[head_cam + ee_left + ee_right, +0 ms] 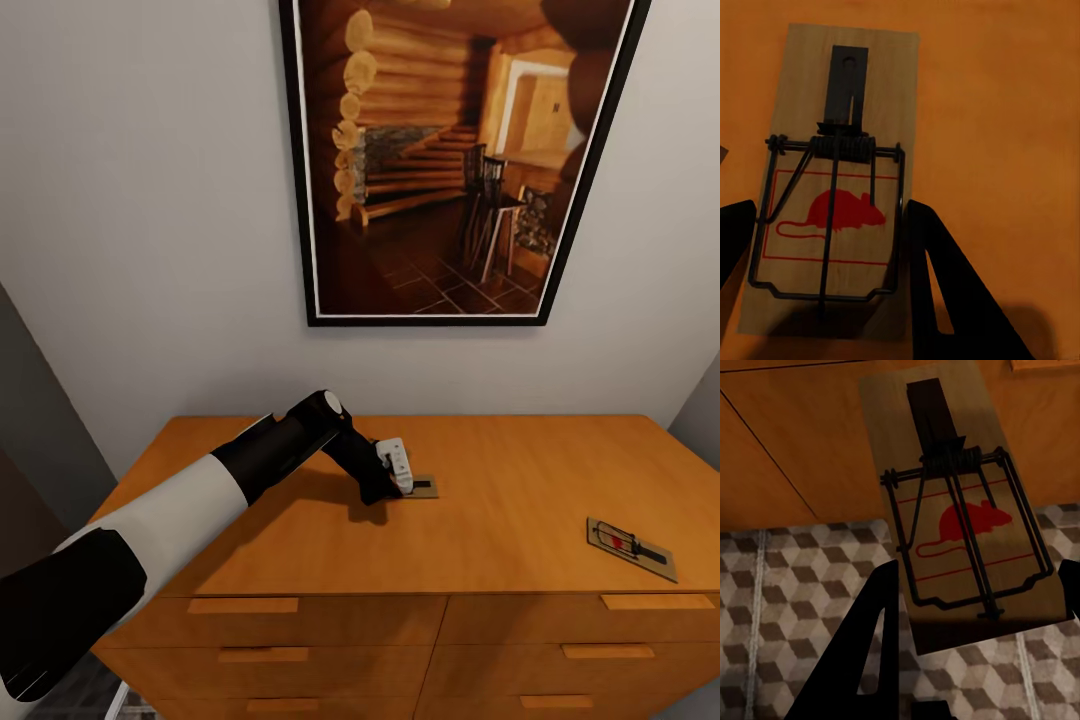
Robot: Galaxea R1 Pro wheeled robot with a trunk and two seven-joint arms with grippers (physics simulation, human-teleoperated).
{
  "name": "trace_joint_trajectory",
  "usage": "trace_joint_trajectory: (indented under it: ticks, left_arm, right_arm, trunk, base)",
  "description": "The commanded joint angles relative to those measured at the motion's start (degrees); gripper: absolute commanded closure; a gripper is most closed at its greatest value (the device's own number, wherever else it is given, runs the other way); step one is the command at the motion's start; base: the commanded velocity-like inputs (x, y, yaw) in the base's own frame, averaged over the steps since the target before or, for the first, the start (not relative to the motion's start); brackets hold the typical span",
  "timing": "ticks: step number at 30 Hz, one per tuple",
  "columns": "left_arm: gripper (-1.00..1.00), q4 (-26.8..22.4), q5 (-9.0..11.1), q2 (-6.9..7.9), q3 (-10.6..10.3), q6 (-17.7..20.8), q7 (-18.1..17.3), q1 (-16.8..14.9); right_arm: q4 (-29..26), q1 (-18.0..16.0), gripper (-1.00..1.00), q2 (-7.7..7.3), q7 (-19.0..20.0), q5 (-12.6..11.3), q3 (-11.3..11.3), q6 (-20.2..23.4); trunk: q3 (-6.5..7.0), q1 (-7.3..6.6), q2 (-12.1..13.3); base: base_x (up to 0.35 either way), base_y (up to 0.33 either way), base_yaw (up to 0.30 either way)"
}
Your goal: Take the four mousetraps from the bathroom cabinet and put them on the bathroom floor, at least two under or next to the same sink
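Mousetraps (631, 547) on cabinet (500, 470); cube-tiled bathroom floor (787, 585) below

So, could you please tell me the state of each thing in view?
left gripper: fingers astride the first mousetrap, grip unclear
first mousetrap: flat on the cabinet
second mousetrap: flat on the cabinet, untouched
right gripper: shut on the third mousetrap
third mousetrap: held above the bathroom floor
cabinet drawers: shut

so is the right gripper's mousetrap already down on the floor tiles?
No: in the right wrist view the mousetrap sits between the right gripper fingers, above the bathroom floor, in front of the cabinet.
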Motion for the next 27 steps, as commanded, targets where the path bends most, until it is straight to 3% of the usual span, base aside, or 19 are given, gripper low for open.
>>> trace_joint_trajectory:
  ticks: [1, 21, 27]
  left_arm:
    - [1.00, 3.1, -0.7, -0.02, 0.0, 0.3, -0.3, 0.0]
    - [1.00, 2.3, -0.7, -0.02, 0.3, 0.3, -0.4, 0.0]
    - [1.00, -1.1, -0.7, 0.00, 0.6, 0.4, -0.4, 0.0]
  right_arm:
    - [0.0, 0.0, 1.00, -0.01, 0.4, -0.7, 0.4, -0.1]
    - [0.0, 0.0, 1.00, -0.01, 0.4, -0.7, 0.4, -0.1]
    - [0.0, 0.0, 1.00, -0.01, 0.4, -0.7, 0.4, -0.1]
  trunk:
    - [-0.07, 0.01, 0.0]
    - [-0.07, 0.01, 0.0]
    - [-0.07, 0.01, 0.0]
  base:
    - [0.000, 0.000, 0.000]
    - [0.000, 0.000, 0.000]
    - [0.000, 0.000, 0.000]
